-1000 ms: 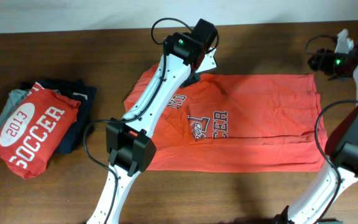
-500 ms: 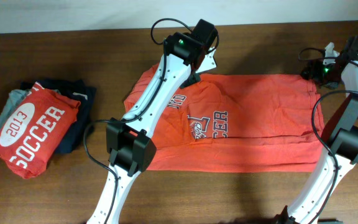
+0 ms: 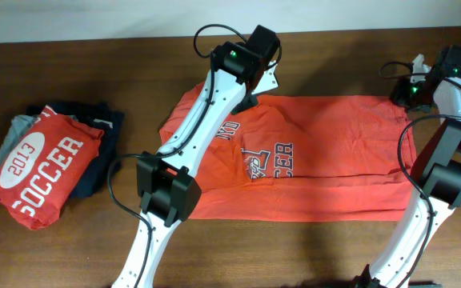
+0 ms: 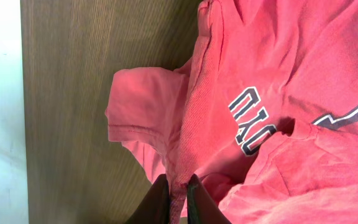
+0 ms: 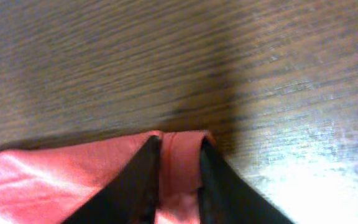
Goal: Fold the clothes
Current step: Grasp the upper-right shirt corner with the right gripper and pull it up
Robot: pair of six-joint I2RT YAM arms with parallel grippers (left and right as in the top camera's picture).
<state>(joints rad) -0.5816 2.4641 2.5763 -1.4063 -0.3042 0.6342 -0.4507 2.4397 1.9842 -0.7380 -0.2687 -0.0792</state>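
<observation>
Found orange-red T-shirt spread print-up at mid-table in overhead view. Confirmed by wrist views alone: left gripper pinched tight on a fabric fold at the far edge, and right gripper clamped on the far hem corner. Noted bare wood beyond that corner, folded pile well apart. Lost part of print under left arm.

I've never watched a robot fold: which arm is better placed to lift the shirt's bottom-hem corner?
Right: the right gripper pinches the T-shirt's hem corner; the left gripper holds a fold of the shirt's body.
</observation>
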